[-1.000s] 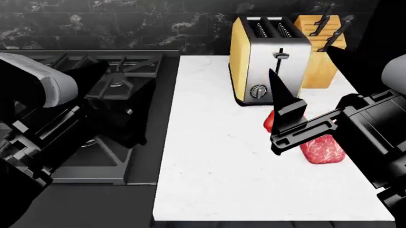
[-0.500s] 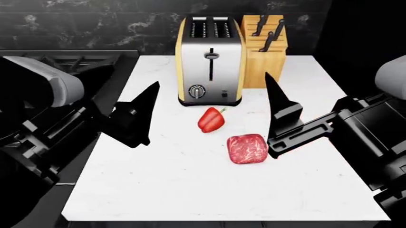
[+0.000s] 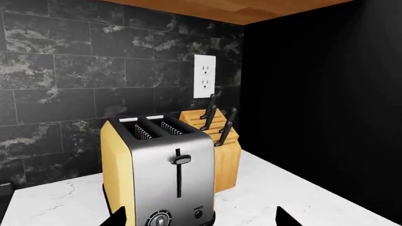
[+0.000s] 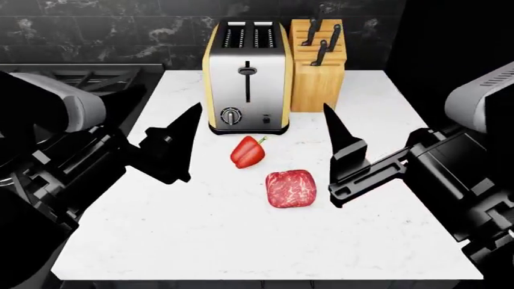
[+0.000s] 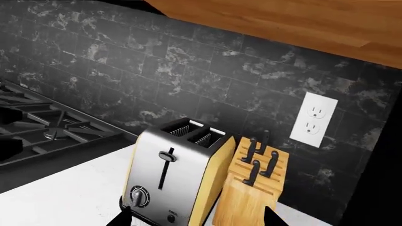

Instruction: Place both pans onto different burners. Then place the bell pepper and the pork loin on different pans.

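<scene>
Both pincers hang above the white counter (image 4: pixel 201 241) with nothing in them. My left gripper (image 4: pixel 173 144) is off to the left of the food, my right gripper (image 4: pixel 341 159) close to the right of it; on each I see only dark pointed fingers, so I cannot tell how far the jaws stand apart. Between the two lies the pork loin (image 4: pixel 291 188), flat on the counter, and the red bell pepper (image 4: pixel 247 152) sits just beside it, up and to the left, apart from it. Behind the pepper stands a toaster (image 4: pixel 247 75), with a wooden knife block (image 4: pixel 317 60) right next to it. Stove grates (image 4: pixel 88 77) show at the far left; I see neither pan.
</scene>
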You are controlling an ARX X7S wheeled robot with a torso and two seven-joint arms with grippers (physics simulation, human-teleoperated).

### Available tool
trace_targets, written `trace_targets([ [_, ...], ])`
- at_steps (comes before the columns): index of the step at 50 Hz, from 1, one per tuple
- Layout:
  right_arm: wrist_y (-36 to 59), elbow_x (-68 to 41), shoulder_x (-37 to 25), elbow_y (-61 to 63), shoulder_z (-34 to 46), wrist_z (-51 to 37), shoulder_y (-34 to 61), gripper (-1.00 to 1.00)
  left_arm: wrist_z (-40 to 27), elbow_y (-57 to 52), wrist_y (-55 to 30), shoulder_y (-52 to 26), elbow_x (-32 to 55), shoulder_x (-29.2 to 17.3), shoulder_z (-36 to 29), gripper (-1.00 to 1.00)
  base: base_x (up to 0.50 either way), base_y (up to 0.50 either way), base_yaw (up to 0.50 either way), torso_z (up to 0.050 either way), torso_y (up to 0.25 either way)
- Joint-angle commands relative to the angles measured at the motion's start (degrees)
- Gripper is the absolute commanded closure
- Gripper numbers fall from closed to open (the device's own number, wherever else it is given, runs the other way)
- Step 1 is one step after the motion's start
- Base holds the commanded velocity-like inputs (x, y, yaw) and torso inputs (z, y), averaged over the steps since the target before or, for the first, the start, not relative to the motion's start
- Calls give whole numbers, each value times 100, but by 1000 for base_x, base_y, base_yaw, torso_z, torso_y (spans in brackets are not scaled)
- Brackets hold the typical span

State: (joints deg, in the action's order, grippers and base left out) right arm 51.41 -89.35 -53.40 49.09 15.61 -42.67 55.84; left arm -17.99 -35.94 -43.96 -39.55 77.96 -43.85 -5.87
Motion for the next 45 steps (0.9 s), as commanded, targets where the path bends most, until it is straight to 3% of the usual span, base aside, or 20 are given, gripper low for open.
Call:
trace_targets([
  [1, 263, -293, 195, -339, 370, -75, 239, -100, 3, -16, 147, 154, -52, 40, 81, -100, 0, 0, 0, 0, 0],
  [8, 231, -747, 266, -593, 407, -183, 462, -100, 108, 17, 297, 358, -100, 129, 122, -100, 0, 0, 0, 0, 0],
  [16, 581, -430, 2, -1338, 356, 1292, 874, -100, 215, 142, 340, 414, -190, 191, 64, -100, 0, 0, 0, 0, 0],
  [26, 1405, 135, 105, -2379, 885, 2921, 1901, -100, 285, 272, 375, 435, -272, 206, 43, -100, 0, 0, 0, 0, 0],
  [33, 1741, 1279, 328, -2774, 1610, 4292, 2608, -100, 398, 370, 428, 510, -362, 232, 15, -100, 0, 0, 0, 0, 0],
  [45, 684, 3460, 702, -3984, 2953, 6934, 3209, -100, 584, 423, 448, 543, -536, 225, -89, -100, 0, 0, 0, 0, 0],
])
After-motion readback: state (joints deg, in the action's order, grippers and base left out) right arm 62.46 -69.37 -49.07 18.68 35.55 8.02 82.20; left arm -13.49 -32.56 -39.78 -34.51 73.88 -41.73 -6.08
